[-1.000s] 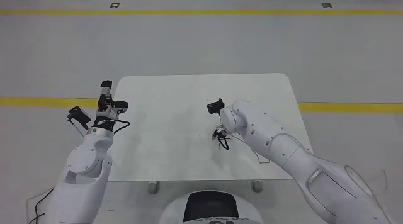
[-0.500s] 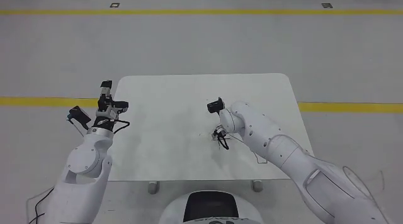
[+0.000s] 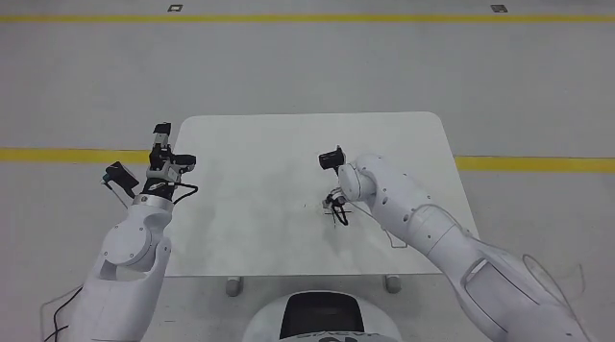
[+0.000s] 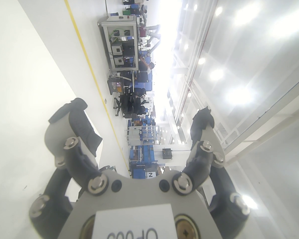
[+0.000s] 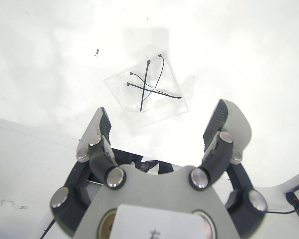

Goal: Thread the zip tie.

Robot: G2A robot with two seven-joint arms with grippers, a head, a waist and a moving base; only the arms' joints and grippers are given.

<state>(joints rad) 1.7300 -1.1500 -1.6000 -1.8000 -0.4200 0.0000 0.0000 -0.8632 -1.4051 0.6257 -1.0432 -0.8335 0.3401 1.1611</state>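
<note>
Several thin black zip ties (image 5: 144,85) lie crossed over one another in a shallow clear tray (image 5: 164,114) on the white table (image 5: 52,50). My right gripper (image 5: 162,108) hangs above the tray, open, with nothing between its ribbed pads (image 5: 214,120). In the top view the right arm (image 3: 384,198) is over the table's middle right. My left gripper (image 4: 139,108) is open and empty, pointing level and forward. From above, the left gripper (image 3: 173,147) is beside the table's left edge.
The white table (image 3: 259,169) stands on a pale floor with a yellow line (image 3: 538,162). A small dark speck (image 5: 96,51) lies on the tabletop beyond the tray. The table's near edge (image 5: 39,135) runs well nearer to me than the right gripper.
The right wrist has turned and shifted slightly to the right over the table. The left arm has not moved.
</note>
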